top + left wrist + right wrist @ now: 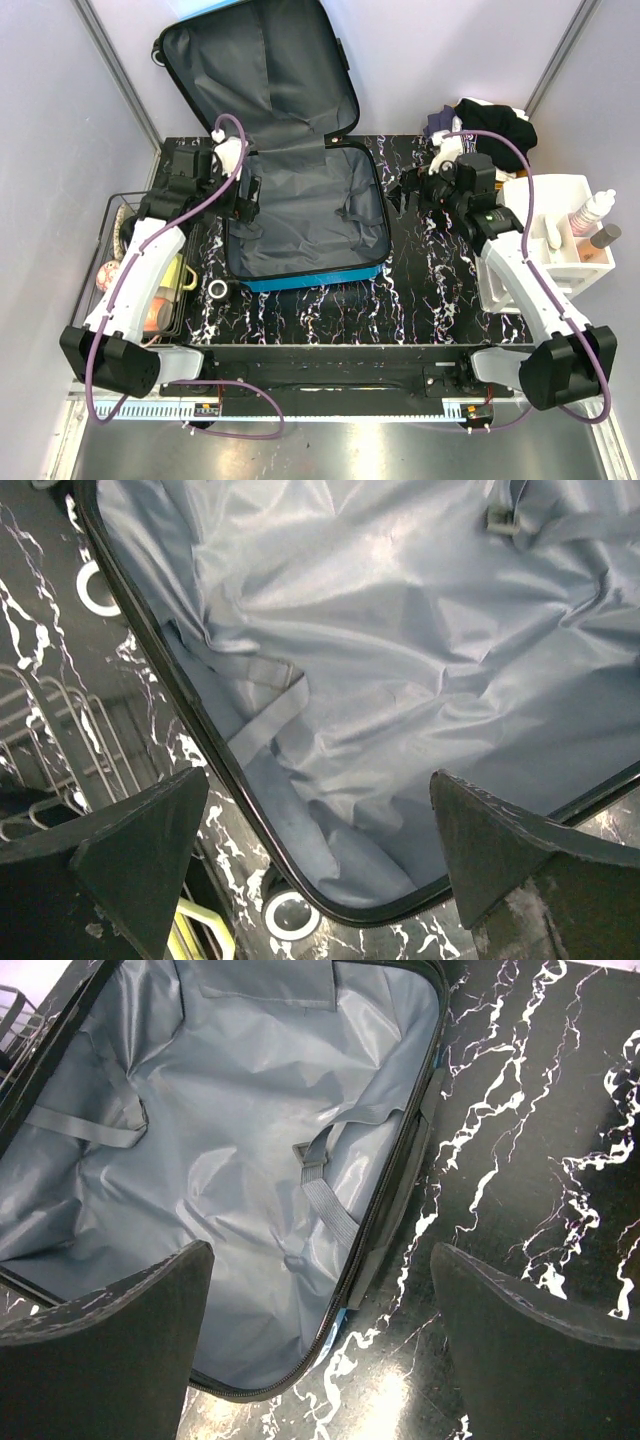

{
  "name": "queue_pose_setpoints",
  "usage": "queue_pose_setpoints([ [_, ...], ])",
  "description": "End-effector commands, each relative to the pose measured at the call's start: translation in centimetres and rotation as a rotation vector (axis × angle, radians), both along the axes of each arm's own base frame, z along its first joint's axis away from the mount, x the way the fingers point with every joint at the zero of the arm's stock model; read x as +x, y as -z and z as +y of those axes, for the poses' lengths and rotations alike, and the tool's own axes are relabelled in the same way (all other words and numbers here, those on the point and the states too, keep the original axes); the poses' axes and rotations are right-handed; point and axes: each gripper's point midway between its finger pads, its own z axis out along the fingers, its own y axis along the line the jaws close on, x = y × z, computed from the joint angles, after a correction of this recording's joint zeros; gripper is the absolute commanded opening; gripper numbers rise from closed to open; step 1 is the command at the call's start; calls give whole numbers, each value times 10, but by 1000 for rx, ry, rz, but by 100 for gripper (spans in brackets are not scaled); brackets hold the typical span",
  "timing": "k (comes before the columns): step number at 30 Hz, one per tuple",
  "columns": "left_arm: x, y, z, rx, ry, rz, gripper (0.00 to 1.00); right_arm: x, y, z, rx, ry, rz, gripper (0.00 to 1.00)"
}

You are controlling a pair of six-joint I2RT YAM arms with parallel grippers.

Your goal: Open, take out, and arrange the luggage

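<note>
Blue luggage point(320, 278) lies open in the middle of the desk point(430, 290), lid point(265, 80) tilted back, grey lining point(230, 1160) showing. Left tool point(248, 200) hangs over its left rim, right tool point(405, 195) beside its right edge; both wide, gripping nothing.

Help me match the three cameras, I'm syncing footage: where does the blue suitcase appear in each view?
Top external: the luggage lies open at centre, lid raised at the back.
Left wrist: the luggage fills most of the frame, its rim running down the left.
Right wrist: the luggage fills the left and middle, its rim on the right.
Shared landmark: the black marbled table.
</note>
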Motion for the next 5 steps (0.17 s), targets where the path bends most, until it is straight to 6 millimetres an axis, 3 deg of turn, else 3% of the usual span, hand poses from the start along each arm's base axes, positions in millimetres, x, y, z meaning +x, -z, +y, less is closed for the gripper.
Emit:
queue_pose_setpoints([
  [1,-10,4,9,9,-47,-7,99,-1,-30,1,62,20,-108,100],
  [5,-11,0,8,3,-40,-17,99,-8,-32,-2,59,23,-124,100],
])
